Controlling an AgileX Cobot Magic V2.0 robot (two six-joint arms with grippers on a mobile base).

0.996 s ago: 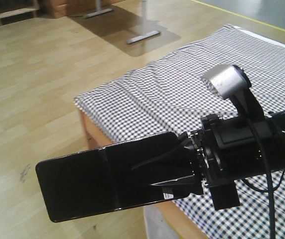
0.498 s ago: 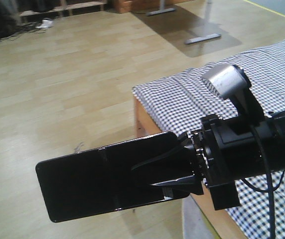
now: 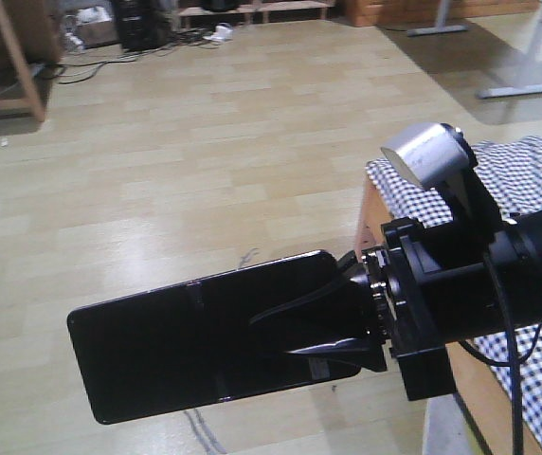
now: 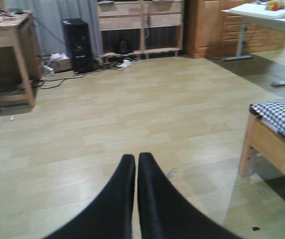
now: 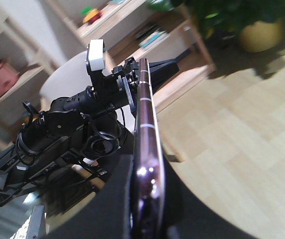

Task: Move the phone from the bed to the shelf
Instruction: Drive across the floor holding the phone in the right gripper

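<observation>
The large, flat, glossy black phone (image 3: 195,346) sits clamped at one end in our right gripper (image 3: 301,330), held level in the air above the pale wood-plank floor (image 3: 205,142). Our left gripper (image 4: 135,172) has its black fingers pressed together on nothing. The black-and-white gingham bed (image 3: 527,175) lies to the right, apart from the phone.

Closed tool (image 4: 135,158) over wooden floor (image 4: 132,109)

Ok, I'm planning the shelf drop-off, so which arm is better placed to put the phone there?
Right. The right gripper is shut on the phone, holding it out above the floor beside the bed. The left gripper holds nothing, its fingers pressed together.
</observation>
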